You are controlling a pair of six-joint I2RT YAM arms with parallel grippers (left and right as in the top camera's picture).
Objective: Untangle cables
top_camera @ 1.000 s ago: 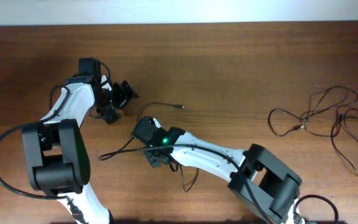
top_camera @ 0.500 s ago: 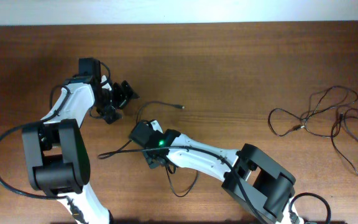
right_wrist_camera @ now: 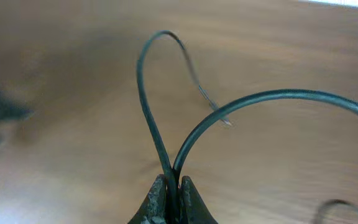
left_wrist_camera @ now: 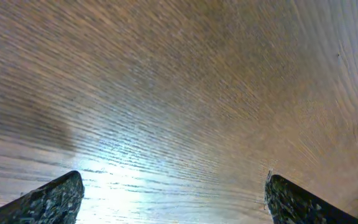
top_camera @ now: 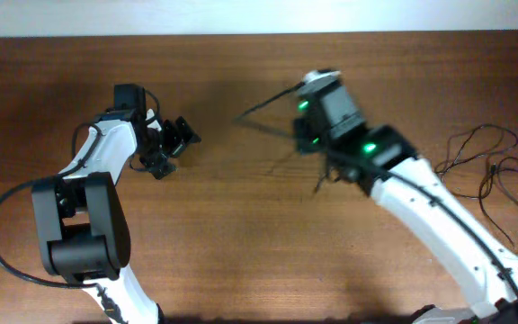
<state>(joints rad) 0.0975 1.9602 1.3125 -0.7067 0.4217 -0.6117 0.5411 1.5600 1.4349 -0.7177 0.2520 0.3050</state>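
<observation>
The right gripper (right_wrist_camera: pixel 171 191) pinches a doubled cable (right_wrist_camera: pixel 146 112) between fully closed jaws, its strands running leftward toward the left gripper (top_camera: pixel 178 138), whose jaws stand spread wide and empty.

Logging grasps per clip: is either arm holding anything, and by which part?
The right gripper pinches a thin black cable at a fold partway along it, two strands rising from the shut jaws. The left gripper is open, holding nothing.
</observation>
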